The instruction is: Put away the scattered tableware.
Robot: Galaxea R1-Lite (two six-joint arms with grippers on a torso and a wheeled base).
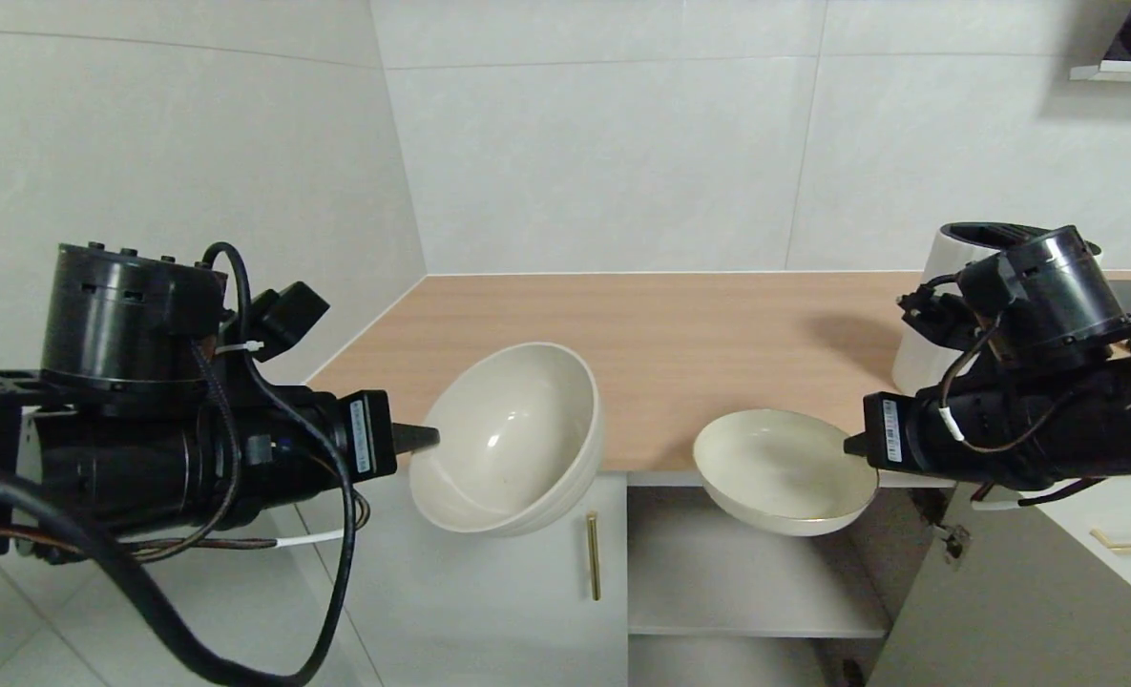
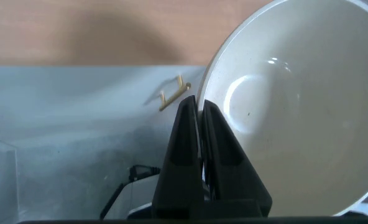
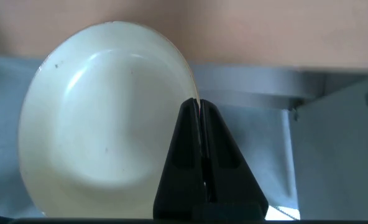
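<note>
— Where was the deep off-white ceramic bowl (image 1: 513,439)?
— Over the edge of the wooden worktop (image 1: 680,329), rim clamped by the left pincer (image 1: 427,437).
— The shallow cream dish (image 1: 783,469)?
— At its three o'clock, clamped by the right pincer (image 1: 851,445).

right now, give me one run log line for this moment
left gripper: shut on deep bowl rim | right gripper: shut on shallow dish rim | both lifted at counter edge | open cabinet below
</note>
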